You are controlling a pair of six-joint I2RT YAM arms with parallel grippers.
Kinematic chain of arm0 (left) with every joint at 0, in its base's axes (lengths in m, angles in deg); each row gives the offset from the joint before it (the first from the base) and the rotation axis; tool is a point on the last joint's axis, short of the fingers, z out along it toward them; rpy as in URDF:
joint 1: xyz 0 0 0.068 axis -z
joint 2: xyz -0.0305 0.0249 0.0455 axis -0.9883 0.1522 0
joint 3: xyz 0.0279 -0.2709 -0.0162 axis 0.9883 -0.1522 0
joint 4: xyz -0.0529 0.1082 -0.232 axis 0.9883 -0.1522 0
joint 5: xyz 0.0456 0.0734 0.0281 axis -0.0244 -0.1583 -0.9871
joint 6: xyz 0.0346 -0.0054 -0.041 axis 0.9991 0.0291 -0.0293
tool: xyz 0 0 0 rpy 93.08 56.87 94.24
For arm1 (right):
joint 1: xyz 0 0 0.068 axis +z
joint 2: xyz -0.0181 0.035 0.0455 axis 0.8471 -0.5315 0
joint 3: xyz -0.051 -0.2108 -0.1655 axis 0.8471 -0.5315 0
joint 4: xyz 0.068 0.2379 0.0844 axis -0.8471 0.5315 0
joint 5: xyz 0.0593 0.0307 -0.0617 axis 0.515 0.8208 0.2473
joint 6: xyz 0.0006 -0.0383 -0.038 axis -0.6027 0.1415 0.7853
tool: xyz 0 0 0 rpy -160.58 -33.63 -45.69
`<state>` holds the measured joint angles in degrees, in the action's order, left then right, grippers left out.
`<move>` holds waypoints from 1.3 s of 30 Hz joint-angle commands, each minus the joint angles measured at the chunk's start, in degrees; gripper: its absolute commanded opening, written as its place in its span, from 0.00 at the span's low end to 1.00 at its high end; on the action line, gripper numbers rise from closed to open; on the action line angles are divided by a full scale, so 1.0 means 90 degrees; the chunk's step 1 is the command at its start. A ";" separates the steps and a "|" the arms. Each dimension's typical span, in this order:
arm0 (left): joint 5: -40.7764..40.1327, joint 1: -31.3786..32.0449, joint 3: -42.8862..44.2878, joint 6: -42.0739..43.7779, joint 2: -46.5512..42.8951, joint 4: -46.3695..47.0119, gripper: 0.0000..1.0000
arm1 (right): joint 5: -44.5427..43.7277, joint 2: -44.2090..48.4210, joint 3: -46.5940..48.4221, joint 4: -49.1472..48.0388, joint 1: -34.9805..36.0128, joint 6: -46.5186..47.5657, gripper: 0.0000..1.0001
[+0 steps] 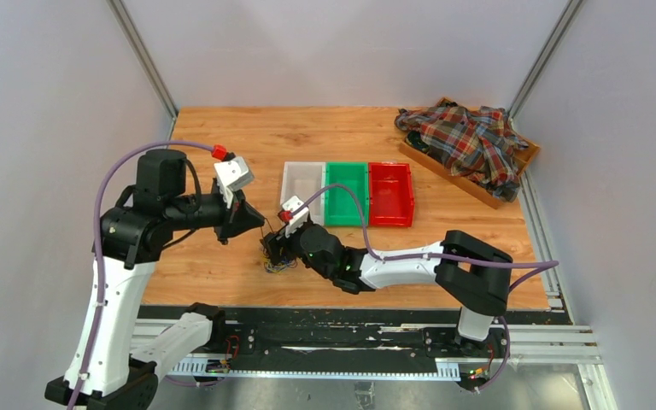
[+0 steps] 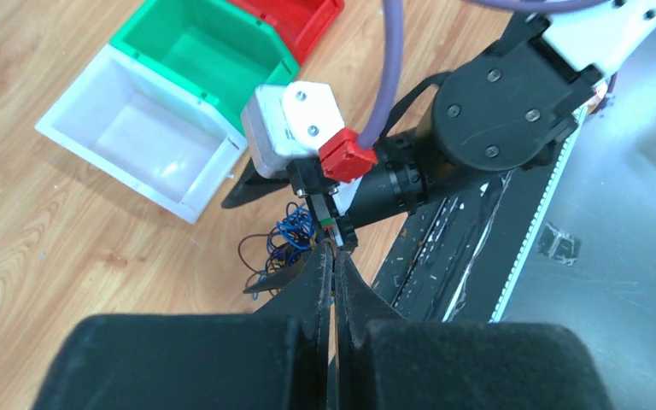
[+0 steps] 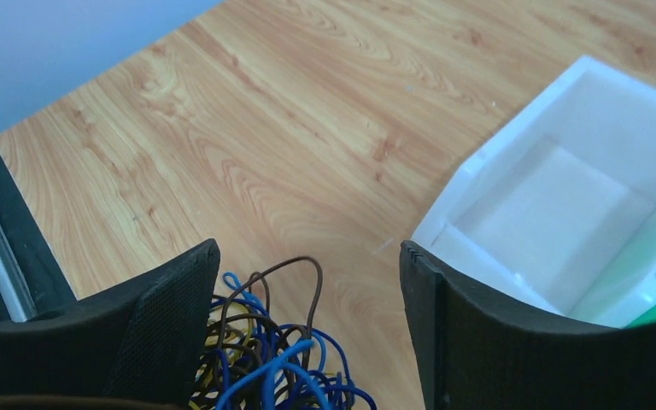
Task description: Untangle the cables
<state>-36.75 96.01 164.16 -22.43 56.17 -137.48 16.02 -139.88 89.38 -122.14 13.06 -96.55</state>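
Table (image 1: 222, 137) spreads beyond cables (image 3: 273, 367) (near front edge); right tool (image 3: 307, 256) gapes, left tool (image 2: 333, 252) closed.

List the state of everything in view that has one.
Cables, one tangled clump.
Left gripper, shut.
Right gripper, open, fingers either side of the clump.
White bin, empty.
Green bin, empty.
Red bin, empty.
Shirt, crumpled in the tray.
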 commanded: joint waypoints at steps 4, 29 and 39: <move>0.0331 0.0059 0.0974 -0.0301 0.0109 0.0148 0.00 | -0.0065 0.0242 -0.0917 -0.0072 0.0026 -0.0347 0.75; -0.1461 0.0058 0.4265 -0.0218 0.1442 0.0148 0.00 | -0.0935 0.1040 -0.3418 -0.0585 0.0045 -0.1216 0.71; -0.1785 0.0056 0.5450 -0.0147 0.1793 0.0158 0.00 | -0.1168 0.0975 -0.3713 -0.0193 0.0082 -0.1504 0.71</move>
<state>-50.17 96.49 207.06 -24.18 73.19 -146.63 8.77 -129.34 60.51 -135.74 13.06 -110.34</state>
